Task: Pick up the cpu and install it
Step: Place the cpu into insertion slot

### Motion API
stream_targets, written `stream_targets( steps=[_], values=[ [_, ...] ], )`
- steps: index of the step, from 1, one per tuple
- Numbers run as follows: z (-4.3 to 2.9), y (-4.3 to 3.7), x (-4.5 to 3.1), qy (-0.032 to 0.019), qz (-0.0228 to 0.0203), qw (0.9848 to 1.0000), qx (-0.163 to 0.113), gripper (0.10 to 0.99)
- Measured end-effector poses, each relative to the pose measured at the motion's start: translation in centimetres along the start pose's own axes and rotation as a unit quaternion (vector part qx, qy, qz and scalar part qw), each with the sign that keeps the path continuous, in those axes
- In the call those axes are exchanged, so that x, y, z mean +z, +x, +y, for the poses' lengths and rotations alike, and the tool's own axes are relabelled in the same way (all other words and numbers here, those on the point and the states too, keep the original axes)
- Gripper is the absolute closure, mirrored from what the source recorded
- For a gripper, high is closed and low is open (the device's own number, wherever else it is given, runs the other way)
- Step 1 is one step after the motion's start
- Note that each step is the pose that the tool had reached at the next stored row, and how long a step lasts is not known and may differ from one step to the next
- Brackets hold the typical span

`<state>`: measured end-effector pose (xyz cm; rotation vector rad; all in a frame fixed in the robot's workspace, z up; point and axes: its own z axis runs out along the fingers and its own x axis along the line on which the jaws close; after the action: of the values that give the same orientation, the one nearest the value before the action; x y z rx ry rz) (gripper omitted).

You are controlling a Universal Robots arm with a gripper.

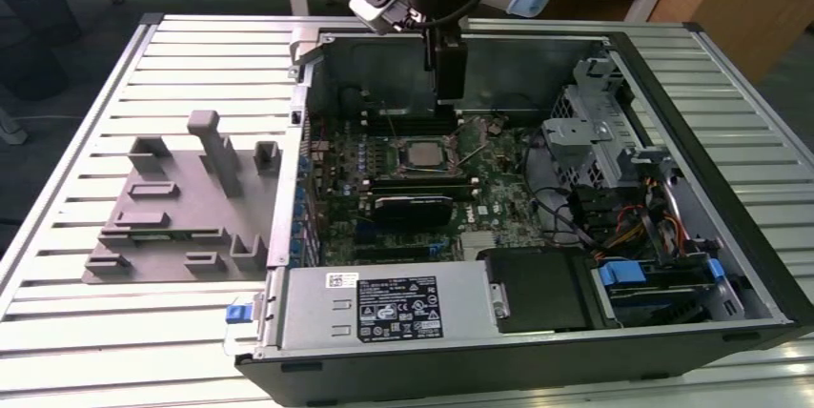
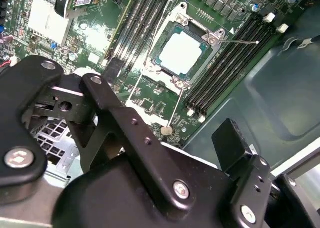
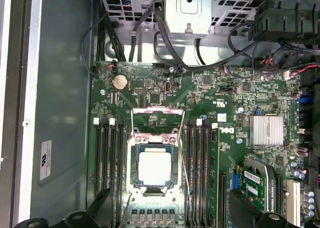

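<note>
Slatted table, fixture (exterior view), cpu in socket (both wrist views)

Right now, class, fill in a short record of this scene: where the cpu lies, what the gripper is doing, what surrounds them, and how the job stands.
cpu: lying in the socket on the motherboard, silvery top up
gripper: open, empty, above the cpu, apart from it
computer case: lying open on the slatted table
grey fixture: on the table, beside the case on the exterior view's left
job: cpu is in the socket; gripper holds nothing
</note>
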<state>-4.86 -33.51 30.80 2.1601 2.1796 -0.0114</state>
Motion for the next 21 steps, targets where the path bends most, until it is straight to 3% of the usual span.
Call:
stream_targets(
  steps=[8, 21],
  values=[
    [-0.03, 0.04, 0.71, 0.0, -0.0001, 1.0, 0.0, 0.098],
    [-0.14, 0.17, 3.03, 0.0002, -0.0001, 1.0, 0.0, 0.098]
  ],
)
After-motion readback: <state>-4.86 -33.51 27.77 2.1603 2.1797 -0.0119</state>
